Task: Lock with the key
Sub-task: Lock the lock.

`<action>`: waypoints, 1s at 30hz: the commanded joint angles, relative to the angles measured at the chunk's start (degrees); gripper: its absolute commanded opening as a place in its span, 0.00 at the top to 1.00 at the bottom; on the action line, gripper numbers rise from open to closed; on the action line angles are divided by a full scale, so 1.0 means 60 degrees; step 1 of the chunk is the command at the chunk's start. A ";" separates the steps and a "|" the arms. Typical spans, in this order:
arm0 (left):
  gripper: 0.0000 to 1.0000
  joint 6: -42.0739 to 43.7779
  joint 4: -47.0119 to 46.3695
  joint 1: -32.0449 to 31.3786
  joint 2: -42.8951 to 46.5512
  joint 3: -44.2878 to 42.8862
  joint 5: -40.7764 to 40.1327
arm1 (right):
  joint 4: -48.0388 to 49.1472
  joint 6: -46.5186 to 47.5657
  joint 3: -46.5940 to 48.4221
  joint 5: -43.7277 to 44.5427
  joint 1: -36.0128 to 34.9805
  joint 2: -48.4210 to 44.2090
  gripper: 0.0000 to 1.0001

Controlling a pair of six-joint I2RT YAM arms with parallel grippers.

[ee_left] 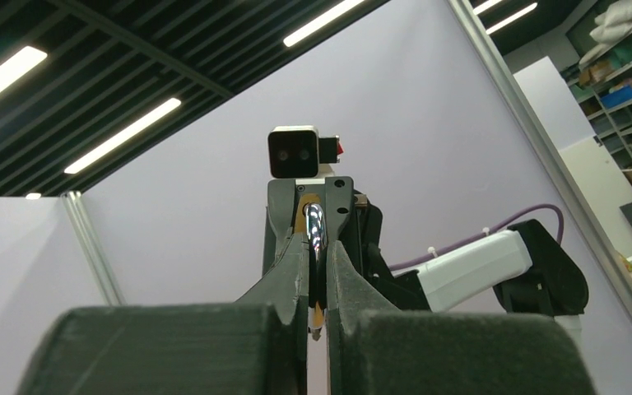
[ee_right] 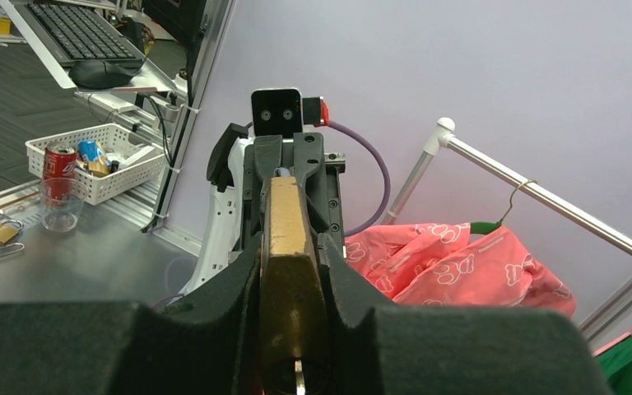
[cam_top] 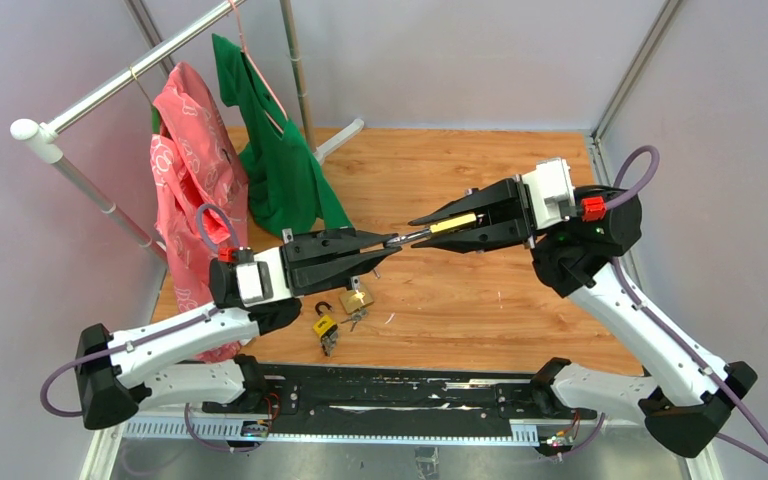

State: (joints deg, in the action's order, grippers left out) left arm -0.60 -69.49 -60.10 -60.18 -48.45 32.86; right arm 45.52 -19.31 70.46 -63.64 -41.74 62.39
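Both arms meet in mid-air above the wooden table. My right gripper (cam_top: 422,232) is shut on the body of a brass padlock (cam_top: 455,222), held level with its shackle pointing left. In the right wrist view the padlock (ee_right: 290,271) fills the gap between the fingers, and a thin silver sliver shows in the keyhole (ee_right: 299,374) at the near end. My left gripper (cam_top: 392,245) faces it tip to tip. In the left wrist view its fingers are closed on the chrome shackle (ee_left: 316,226). A key is in the padlock in my right gripper.
Two more padlocks lie on the table below the grippers, a brass one (cam_top: 357,298) and a yellow-labelled one (cam_top: 325,328), with keys (cam_top: 356,318) between them. A clothes rail (cam_top: 110,85) with a pink garment (cam_top: 192,170) and a green garment (cam_top: 280,150) stands at the left.
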 commanded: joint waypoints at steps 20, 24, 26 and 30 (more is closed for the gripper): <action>1.00 -0.0880 0.5896 0.0105 -0.3062 -0.0644 0.2773 | -1.1068 0.6175 0.0696 0.3099 0.0604 0.0753 1.00; 1.00 -0.0074 0.6557 0.0304 -0.2879 -0.0487 0.2794 | -1.2591 0.7184 0.1529 0.3724 0.0585 0.1092 1.00; 1.00 0.0086 0.6190 0.0297 -0.2853 -0.0418 0.2810 | -1.2903 0.7384 0.1801 0.3903 0.0557 0.1262 1.00; 1.00 0.0779 0.5787 0.0331 -0.2620 -0.0285 0.2660 | -1.3586 0.7669 0.1827 0.4403 0.0555 0.1366 1.00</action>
State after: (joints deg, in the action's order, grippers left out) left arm -1.43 -57.52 -52.42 -69.32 -52.27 33.71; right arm -22.04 22.24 86.00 -48.58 -36.23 57.67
